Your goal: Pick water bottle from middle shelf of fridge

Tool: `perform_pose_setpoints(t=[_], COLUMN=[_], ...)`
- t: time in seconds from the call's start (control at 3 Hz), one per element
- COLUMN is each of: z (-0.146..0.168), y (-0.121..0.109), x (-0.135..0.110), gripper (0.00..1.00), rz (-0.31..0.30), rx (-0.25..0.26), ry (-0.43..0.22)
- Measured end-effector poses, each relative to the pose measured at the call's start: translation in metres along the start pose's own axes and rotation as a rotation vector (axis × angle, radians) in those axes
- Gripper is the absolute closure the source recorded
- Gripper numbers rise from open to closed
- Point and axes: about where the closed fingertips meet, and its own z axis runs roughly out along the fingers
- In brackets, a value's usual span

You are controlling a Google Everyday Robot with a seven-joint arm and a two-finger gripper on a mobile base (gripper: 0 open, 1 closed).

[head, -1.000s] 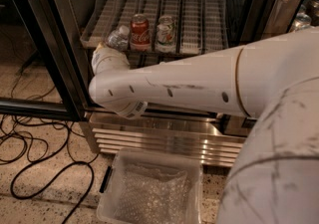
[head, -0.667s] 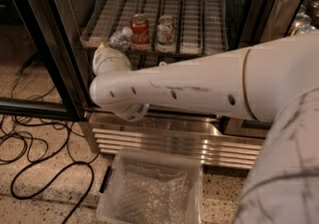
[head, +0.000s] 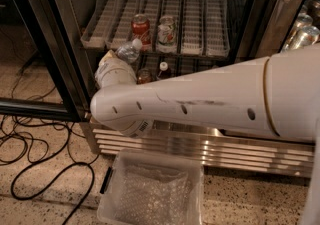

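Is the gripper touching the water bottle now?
Cannot tell. Camera view: the gripper, by the middle shelf, overlaps the water bottle at its base, hiding any contact or gap.

You're at a commercial drinks spot, shop or canteen type. The gripper sits at the front lip of the middle shelf of a glass-door fridge. Beyond it: white lane tracks, cans. Below it: louvred steel base, speckled floor, clear bin. Down-left: loose black cables.
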Motion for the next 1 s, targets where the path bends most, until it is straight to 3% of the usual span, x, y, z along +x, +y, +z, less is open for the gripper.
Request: perform_pose_setpoints(t=[0.33, 0.67, 1.0], z=[-0.002, -0.027, -0.062], y=[-0.002, -0.029, -0.072], x=[-0.004, -0.002, 0.011], gripper=[1.0, 1.0, 1.0], rz=[0.032, 0.167, 0.31], rx=[-0.011, 0.045, 0.162], ry=[-0.008, -0.029, -0.034])
